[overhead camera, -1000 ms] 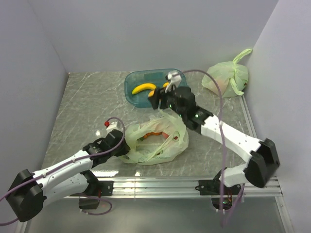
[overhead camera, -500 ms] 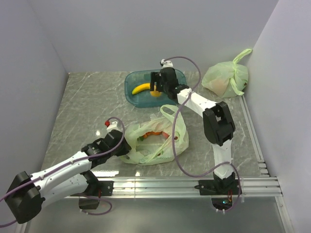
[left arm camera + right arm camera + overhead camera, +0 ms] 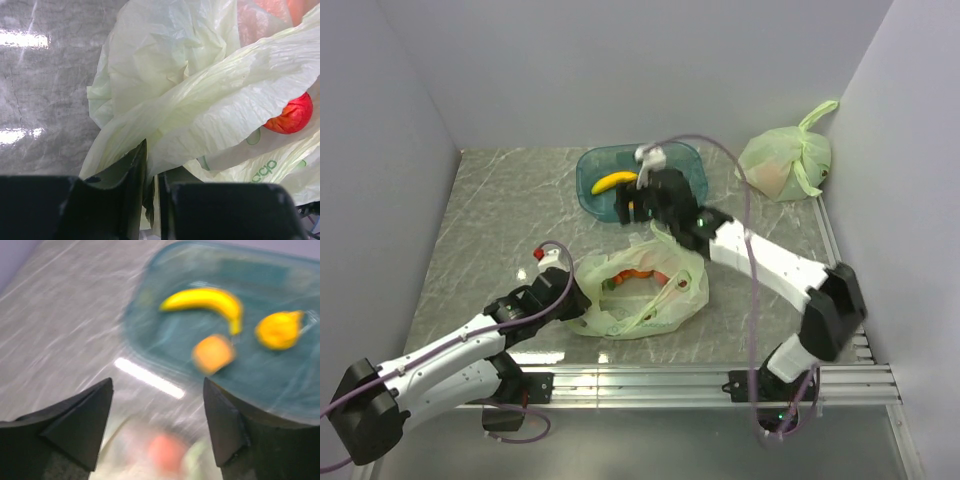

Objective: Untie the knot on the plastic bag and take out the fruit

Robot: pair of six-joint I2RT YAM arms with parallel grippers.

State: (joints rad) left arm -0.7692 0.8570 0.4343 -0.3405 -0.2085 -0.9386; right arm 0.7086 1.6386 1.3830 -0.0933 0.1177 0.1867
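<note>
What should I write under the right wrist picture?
A banana, an orange and a yellow fruit lie in the blue tray.

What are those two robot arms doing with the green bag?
The left claw pinches the edge of the open plastic bag. The right claw hangs open and empty between the bag and the blue tray. A banana, an orange and a yellow fruit lie in the tray; a red apple is in the bag.

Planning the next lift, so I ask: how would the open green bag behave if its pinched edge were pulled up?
The plastic bag looks thin and crumpled, so it would probably drape limply from the left gripper. The red apple inside looks loose and may roll out.
</note>
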